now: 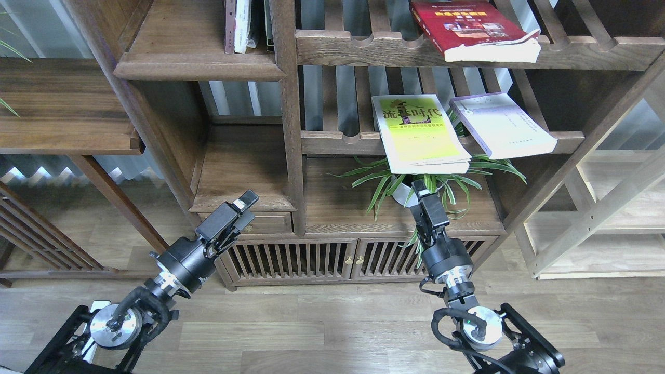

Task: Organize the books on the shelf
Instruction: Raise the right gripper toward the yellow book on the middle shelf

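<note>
A yellow-green book (421, 132) lies flat on the middle slatted rack, overhanging its front rail. A pale lavender-white book (501, 124) lies next to it on the right. Flat on the rack above rests a dark red book (473, 28). The solid plank shelf (200, 66) is at the upper left, with a few upright books (241, 26) at its right end. My left gripper (245, 200) is low, in front of the small drawer, fingers together and holding nothing. My right gripper (420, 188) points up just below the yellow-green book; its dark fingers cannot be told apart.
A potted spider plant (410, 189) stands on the cabinet top right behind my right gripper. A thick vertical post (291, 130) divides the bookcase. A pale light-wood rack (597, 218) stands at the right and a dark side ledge (62, 104) at the left.
</note>
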### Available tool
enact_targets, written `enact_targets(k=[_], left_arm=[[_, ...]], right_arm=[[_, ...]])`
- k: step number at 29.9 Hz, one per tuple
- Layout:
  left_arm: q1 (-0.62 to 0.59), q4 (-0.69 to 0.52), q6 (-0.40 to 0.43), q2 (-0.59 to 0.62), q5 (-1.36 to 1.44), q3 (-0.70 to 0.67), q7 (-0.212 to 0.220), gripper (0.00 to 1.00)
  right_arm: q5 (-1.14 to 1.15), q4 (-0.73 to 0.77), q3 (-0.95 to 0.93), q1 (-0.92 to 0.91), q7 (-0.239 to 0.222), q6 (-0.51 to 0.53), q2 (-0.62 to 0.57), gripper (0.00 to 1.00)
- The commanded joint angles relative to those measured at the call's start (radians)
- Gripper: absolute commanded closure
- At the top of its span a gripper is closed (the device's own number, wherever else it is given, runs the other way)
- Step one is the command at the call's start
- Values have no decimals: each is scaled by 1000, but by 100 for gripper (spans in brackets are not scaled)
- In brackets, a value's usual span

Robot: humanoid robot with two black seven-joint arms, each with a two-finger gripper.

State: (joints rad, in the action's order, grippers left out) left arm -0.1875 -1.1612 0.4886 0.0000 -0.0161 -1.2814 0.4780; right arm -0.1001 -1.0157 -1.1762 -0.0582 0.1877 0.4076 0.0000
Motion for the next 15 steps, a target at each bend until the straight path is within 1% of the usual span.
enact_targets(k=[1,5,12,15], left_arm=[[-23,12,0,0,-1,5,4,1],[-21,9,0,0,-1,-2,5,1],[-15,8,0,0,-1,-13,-1,1],[-13,5,0,0,-1,-16,-1,1]], right_arm=[[2,-26,23,34,-2,-1,0,0],[2,-50,36,63,-2,0,0,0],[3,-52,38,74,1,3,0,0],[3,-52,44,75,-1,23,0,0]])
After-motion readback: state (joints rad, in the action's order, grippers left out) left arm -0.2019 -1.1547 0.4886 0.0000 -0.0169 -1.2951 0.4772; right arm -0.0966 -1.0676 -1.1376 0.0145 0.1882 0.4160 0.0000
